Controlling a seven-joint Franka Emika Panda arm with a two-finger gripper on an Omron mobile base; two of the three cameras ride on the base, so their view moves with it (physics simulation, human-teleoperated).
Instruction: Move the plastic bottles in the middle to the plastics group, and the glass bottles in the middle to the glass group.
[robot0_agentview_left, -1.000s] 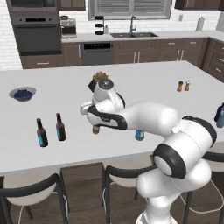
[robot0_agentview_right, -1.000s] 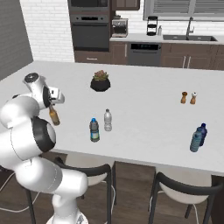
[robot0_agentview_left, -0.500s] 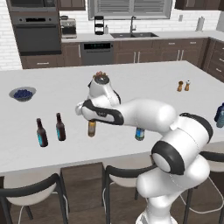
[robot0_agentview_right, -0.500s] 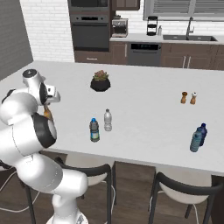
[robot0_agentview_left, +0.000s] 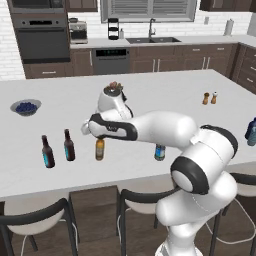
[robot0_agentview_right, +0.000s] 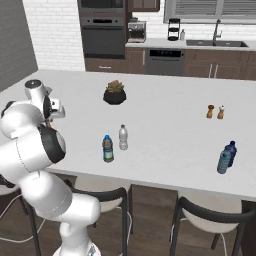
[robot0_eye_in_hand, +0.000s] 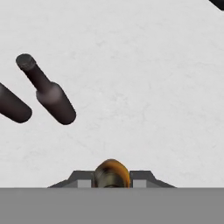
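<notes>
Pinching one amber bottle by its neck, the gripper holds it near the counter's front edge, just beside two dark brown bottles. Two small clear bottles stand mid-counter by that edge. Two blue bottles stand near the front right corner.

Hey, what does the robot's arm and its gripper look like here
The arm is a chain of thick, rounded, glossy white segments with black bands at the joints. The gripper ends in small dark grey jaws. A small marking is visible on the black band near the wrist.
</notes>
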